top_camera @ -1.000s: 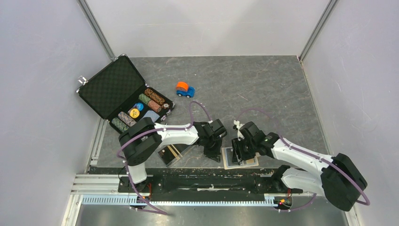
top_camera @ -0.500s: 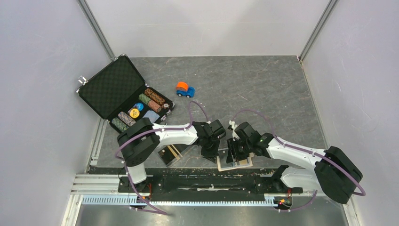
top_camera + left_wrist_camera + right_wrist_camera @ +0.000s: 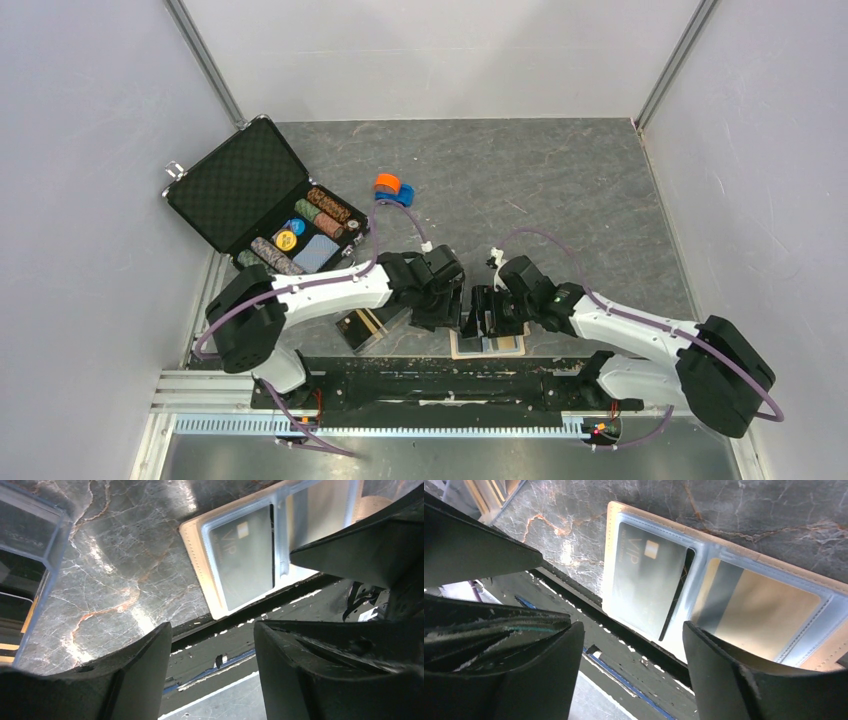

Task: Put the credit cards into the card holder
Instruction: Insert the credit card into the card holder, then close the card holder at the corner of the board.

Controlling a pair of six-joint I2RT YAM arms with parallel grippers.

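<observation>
Both pairs of fingers stand wide apart and hold nothing. The left gripper [image 3: 212,630] and right gripper [image 3: 633,630] hover just above the card holder [image 3: 200,560], which lies open at the table's [image 3: 560,190] near edge. A dark card [image 3: 644,585] and a gold card [image 3: 764,615] sit in its clear sleeves. The cards look thin, stiff and slick, so they are best pinched by an edge. The holder looks light and may slide. Its right end is cut off, and the contents of the clear box [image 3: 30,525] to the left are hard to make out.

Left arm [image 3: 330,290] angled inward, right arm [image 3: 630,325] likewise, both jaws parted
</observation>
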